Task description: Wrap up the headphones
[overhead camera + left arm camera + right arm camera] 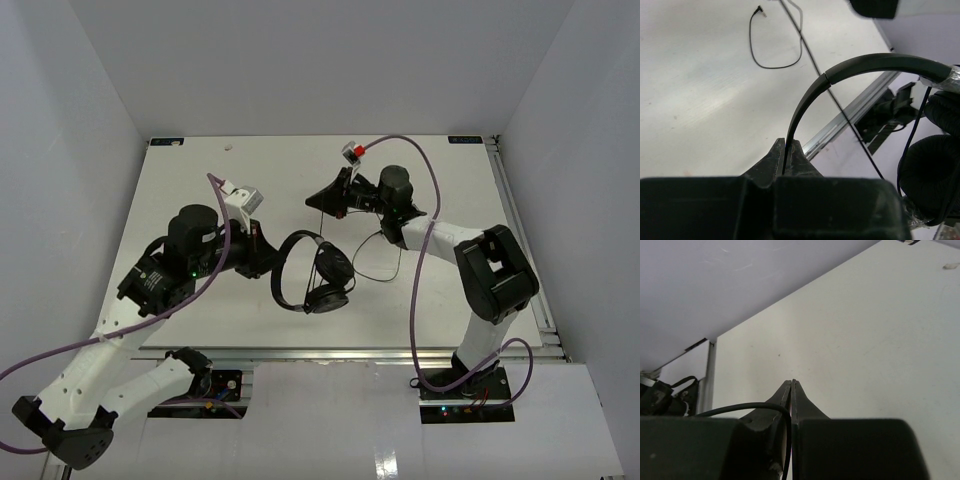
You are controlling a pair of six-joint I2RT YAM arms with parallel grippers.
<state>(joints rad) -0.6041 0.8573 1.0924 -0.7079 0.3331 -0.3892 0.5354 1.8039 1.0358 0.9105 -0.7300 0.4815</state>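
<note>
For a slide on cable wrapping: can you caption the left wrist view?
Left gripper clamps the headphones by the headband, earcups at right, cable looped on the table.

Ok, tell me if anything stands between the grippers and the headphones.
Nothing visible does. The left gripper already has its jaws shut on the headphones at the headband, and the right gripper has its jaws shut with the thin cable running in between them.

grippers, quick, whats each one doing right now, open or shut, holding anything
left gripper: closed on the headphones, at the headband
right gripper: closed, pinching the cable
</note>
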